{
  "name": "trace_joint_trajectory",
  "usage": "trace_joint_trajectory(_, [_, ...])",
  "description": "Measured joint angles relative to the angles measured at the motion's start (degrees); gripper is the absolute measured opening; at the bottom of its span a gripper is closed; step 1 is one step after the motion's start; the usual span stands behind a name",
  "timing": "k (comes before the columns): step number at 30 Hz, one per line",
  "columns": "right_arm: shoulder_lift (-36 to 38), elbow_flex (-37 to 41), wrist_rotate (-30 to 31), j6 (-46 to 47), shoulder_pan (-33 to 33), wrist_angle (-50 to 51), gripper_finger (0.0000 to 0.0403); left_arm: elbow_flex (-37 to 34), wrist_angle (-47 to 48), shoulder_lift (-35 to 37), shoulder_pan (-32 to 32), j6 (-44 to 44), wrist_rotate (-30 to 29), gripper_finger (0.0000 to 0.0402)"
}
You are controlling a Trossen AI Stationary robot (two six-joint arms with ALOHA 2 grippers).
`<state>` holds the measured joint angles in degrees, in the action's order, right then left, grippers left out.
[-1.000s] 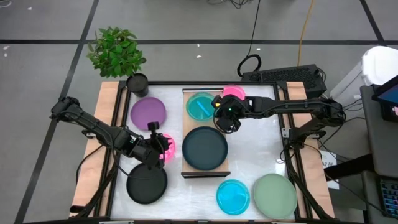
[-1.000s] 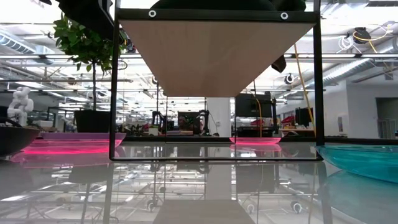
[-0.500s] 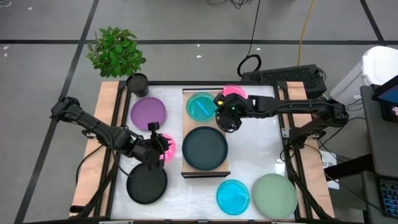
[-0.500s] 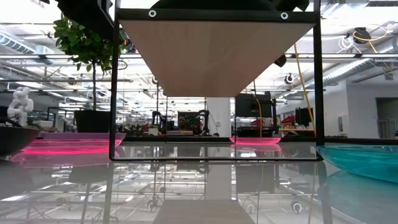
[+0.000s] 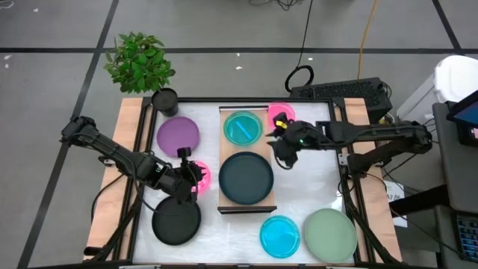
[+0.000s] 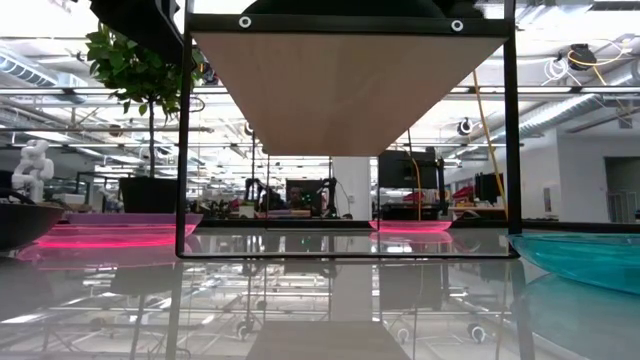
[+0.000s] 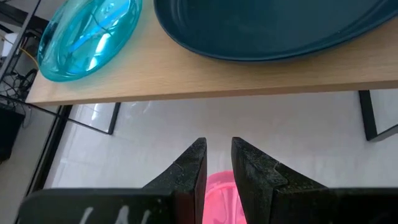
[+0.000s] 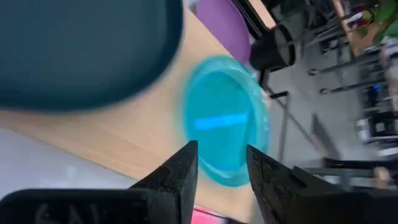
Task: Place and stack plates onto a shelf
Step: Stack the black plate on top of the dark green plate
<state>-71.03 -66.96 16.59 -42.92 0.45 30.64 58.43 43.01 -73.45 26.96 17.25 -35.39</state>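
The shelf (image 5: 247,161) stands at the middle of the table (image 5: 314,187), running from back to front, and bears two plates: one (image 5: 243,128) on its rear half, a wider one (image 5: 246,178) on its front half. Left of the shelf lie a plate (image 5: 178,135) at the rear, a small plate (image 5: 200,177) just beside the left gripper (image 5: 187,181), and a plate (image 5: 176,220) at the front, with a potted plant (image 5: 142,63) at the rear left corner. Right of the shelf, a plate (image 5: 280,113) lies at the rear beside the right gripper (image 5: 284,152), and two plates (image 5: 280,235) (image 5: 329,235) sit side by side at the front.
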Motion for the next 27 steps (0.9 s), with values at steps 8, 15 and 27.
trace_joint_trajectory(8, [4.36, 0.00, -0.12, 19.42, 7.91, 6.08, 0.0119, 0.00, -0.03, 0.00, 0.76, 3.26, 2.83, 0.0081])
trace_joint_trajectory(15, [5.01, 0.00, -0.07, 32.74, 14.82, 12.18, 0.0119, 0.00, 0.38, 0.00, 4.21, 9.09, 4.43, 0.0081])
trace_joint_trajectory(27, [4.99, 0.20, 4.45, 38.86, 25.27, 13.29, 0.0118, 0.00, 4.94, -0.02, 10.03, 24.45, 4.82, 0.0081])
